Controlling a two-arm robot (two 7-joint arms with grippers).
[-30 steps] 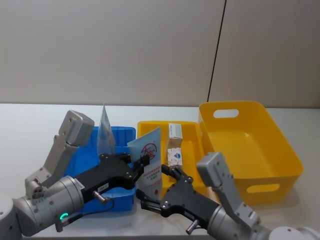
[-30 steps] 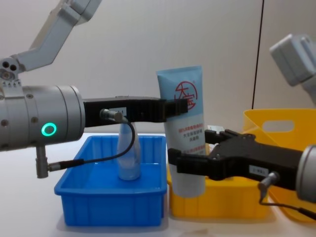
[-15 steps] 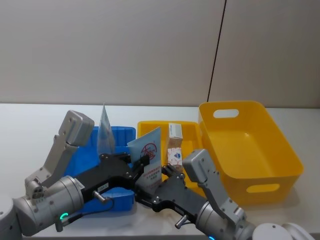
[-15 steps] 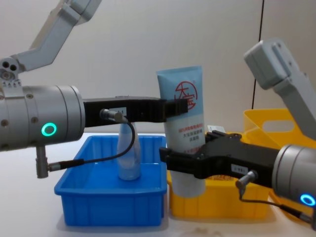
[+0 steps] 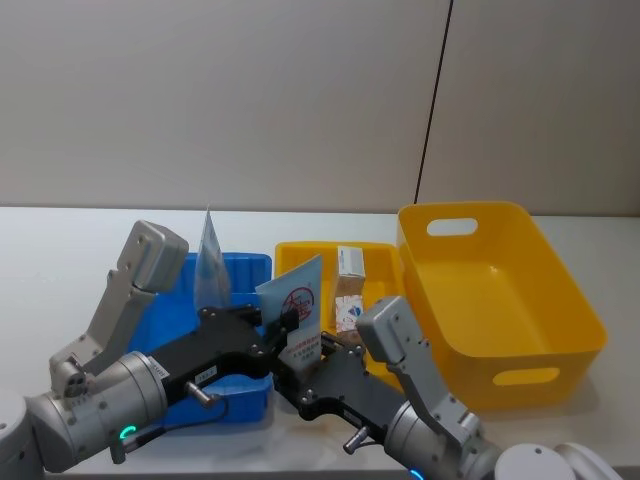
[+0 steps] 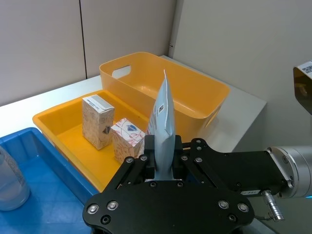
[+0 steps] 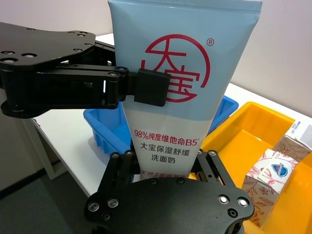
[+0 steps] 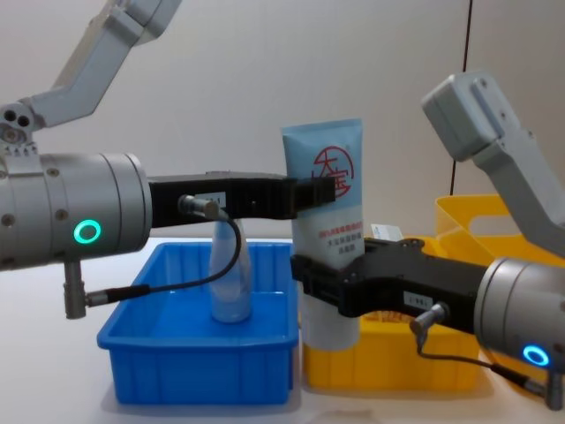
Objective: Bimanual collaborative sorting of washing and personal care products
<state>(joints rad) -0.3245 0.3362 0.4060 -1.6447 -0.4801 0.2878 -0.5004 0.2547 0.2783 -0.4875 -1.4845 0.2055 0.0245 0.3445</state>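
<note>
The left gripper (image 8: 311, 196) is pinching the tube (image 7: 168, 129) printed "大宝" and "98%纯度维他命B5"; the right gripper (image 8: 325, 284) is flanking its base, and its grip I cannot tell.

Blue bin (image 5: 252, 264) left, shallow yellow tray (image 5: 300, 248) centre, deep handled yellow bin (image 5: 480, 290) right, side by side on white table (image 5: 50, 260).

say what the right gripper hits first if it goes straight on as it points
Most likely the pale-blue tube, whose lower part sits right at the right gripper; the left gripper holds it higher.
</note>
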